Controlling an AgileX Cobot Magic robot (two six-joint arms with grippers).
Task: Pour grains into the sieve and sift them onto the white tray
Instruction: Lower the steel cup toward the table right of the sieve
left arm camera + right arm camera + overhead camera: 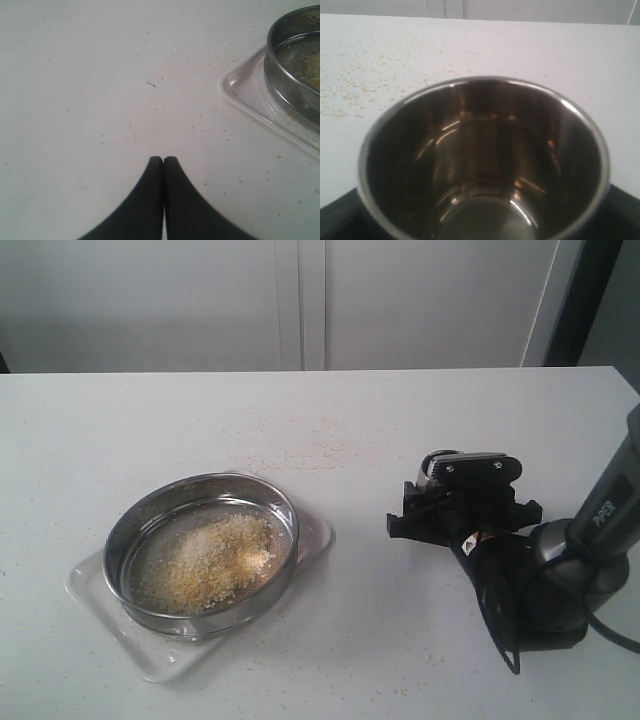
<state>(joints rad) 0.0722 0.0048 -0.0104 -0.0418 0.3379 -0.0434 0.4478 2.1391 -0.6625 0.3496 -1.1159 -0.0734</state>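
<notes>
The white counter [350,650] fills almost the whole scene. On its left part, in the exterior view, lies the white tray [316,537], set at a slant; it is flat, with rounded corners and a low rim, and looks a little translucent. The sieve [200,620] stands on this tray and covers most of it. The sieve is round, wide and shallow, with a shiny steel wall and a fine mesh bottom.

On the right part of the counter, well apart from the tray, the right gripper [462,490] grips a steel cup [485,160] between its black jaws. The inside of the cup is shiny and holds nothing.

The grains [215,552] lie in the sieve as a low, flat heap, yellow-golden mixed with whitish, more to the middle and right of the mesh. Some loose grains [300,455] are scattered on the counter behind the sieve.

The left gripper [163,165] is closed, its two dark tips pressed together with nothing between them, above bare counter beside a corner of the tray.
</notes>
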